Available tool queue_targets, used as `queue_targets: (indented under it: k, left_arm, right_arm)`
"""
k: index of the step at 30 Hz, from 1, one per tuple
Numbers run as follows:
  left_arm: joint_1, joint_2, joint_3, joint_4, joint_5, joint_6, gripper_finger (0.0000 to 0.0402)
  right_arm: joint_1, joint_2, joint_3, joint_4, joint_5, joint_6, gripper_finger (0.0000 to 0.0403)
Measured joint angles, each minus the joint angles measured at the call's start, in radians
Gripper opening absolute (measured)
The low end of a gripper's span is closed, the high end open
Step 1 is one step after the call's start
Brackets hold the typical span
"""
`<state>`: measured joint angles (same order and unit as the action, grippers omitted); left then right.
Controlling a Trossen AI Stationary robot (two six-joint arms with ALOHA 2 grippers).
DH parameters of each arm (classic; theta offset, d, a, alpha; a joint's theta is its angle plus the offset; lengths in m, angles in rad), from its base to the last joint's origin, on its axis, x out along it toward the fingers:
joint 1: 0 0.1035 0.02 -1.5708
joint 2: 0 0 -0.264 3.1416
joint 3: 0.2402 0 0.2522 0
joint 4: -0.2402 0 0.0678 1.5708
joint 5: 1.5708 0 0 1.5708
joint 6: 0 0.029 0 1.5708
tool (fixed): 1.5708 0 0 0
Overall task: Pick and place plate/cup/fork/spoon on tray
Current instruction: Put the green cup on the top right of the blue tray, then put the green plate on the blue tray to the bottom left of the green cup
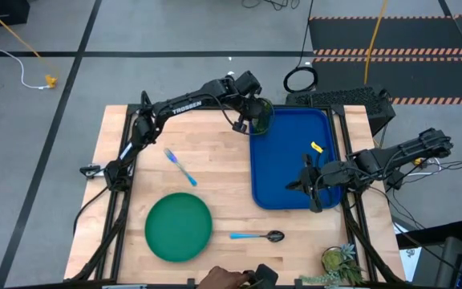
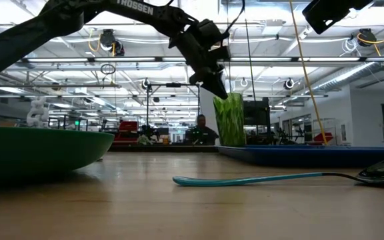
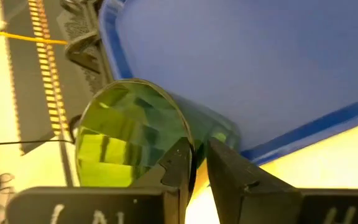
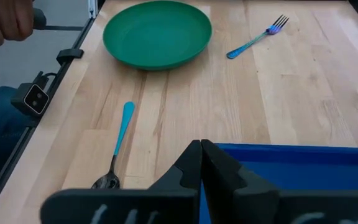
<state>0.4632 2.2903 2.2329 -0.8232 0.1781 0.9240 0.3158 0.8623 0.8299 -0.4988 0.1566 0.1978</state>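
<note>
The translucent green cup (image 1: pixel 261 117) is at the far left corner of the blue tray (image 1: pixel 291 172), and my left gripper (image 1: pixel 247 120) is shut on it. In the low view the cup (image 2: pixel 231 120) stands upright, its base hidden behind the tray's rim (image 2: pixel 299 155). The green plate (image 1: pixel 179 227) lies on the table near the front left. The fork (image 1: pixel 180 166) lies left of the tray. The spoon (image 1: pixel 257 236) lies in front of the tray. My right gripper (image 1: pixel 311 183) is shut and empty over the tray's right part. My left gripper holds the cup by its rim (image 3: pixel 188 140), one finger (image 3: pixel 178 167) inside the mouth and the other (image 3: pixel 229 177) outside the wall. The fingers come from above, slanting down from the table's left. The cup stays upright. I cannot tell whether its base rests on the tray.
A small yellow piece (image 1: pixel 317 147) lies on the tray. A potted plant (image 1: pixel 343 258) stands at the front right corner. A person's hand (image 1: pixel 231 278) is at the table's front edge. A keyboard (image 1: pixel 339 98) lies beyond the tray's far end.
</note>
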Motion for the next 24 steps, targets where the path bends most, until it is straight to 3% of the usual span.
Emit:
queue_targets:
  k: [11, 16, 24]
  left_arm:
    - [-0.005, 0.000, -0.017, 0.042, -0.007, -0.040, 0.0119]
    - [-0.005, 0.000, -0.017, 0.048, -0.077, -0.046, 0.0133]
    - [-0.016, -0.014, -0.017, 0.062, -0.102, -0.082, 0.0172]
  right_arm:
    - [0.000, 0.000, 0.000, 0.000, -0.001, 0.003, 0.0000]
    - [0.000, 0.000, 0.000, -0.001, -0.002, 0.003, 0.0000]
    - [0.001, 0.000, 0.000, -0.002, -0.004, 0.026, 0.0000]
